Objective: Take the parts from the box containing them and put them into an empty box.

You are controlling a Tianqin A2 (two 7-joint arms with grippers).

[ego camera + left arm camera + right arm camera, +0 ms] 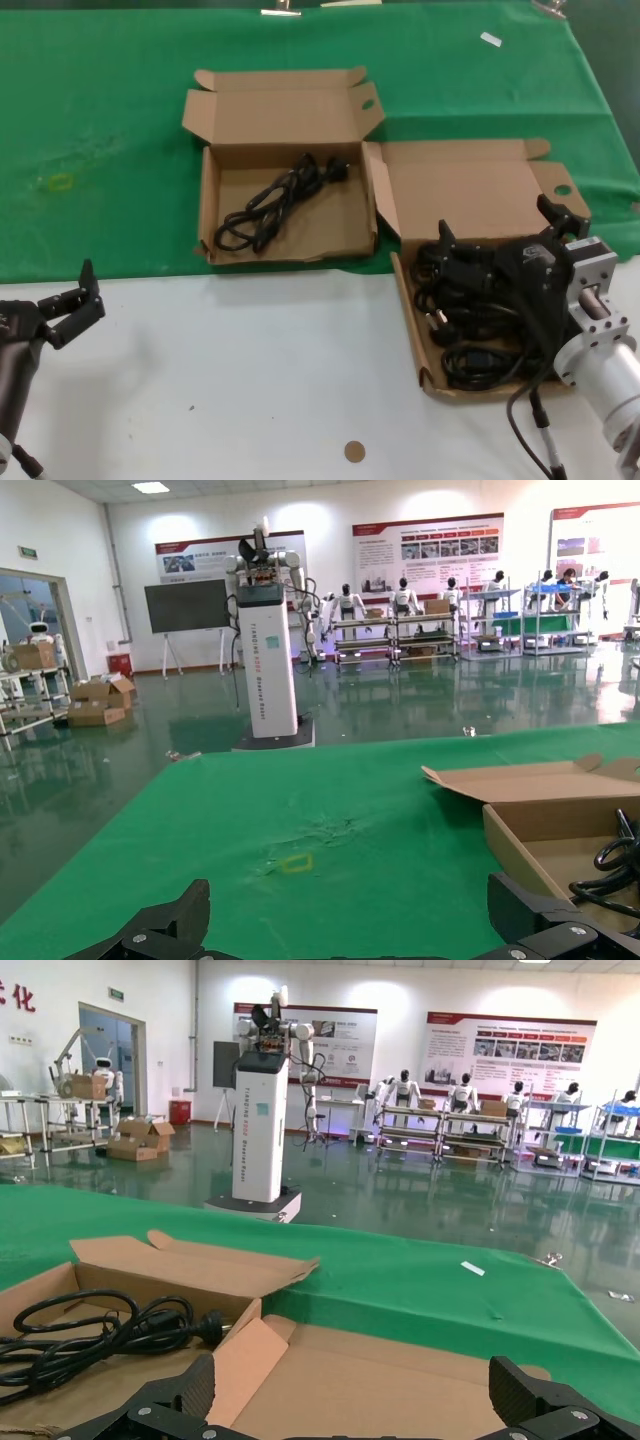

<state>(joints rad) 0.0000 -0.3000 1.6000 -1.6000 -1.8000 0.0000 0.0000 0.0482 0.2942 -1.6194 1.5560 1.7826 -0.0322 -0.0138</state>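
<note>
- Brown cardboard mailer box with a rounded front corner point(412, 330) sits at the right on the worktop point(250, 380), lid open; it holds several thin black looped power cables with chunky plugs point(470, 330), piled together.
- Second brown cardboard mailer box, uneven along its front wall point(290, 252), lies to the left and farther back on the green cloth point(100, 150). It is not empty: one black cable bundle point(270, 200) already lies inside.
- Right end effector point(505, 235) hangs over the full box, fingers spread wide, gripping nothing; fingertips stand just above the pile. Contact with a cable cannot be confirmed.
- Left end effector point(75, 300) is parked at the near left over the white surface, well apart from both boxes, fingers spread and holding nothing.
- Judgement: the step in hand is picking the next cable from the right box. Transfer is at an early stage, most bundles remaining.
- Next move calls for lowering onto a single bundle, closing on its loops rather than a plug, and lifting clear without dragging neighbouring cables along.
</note>
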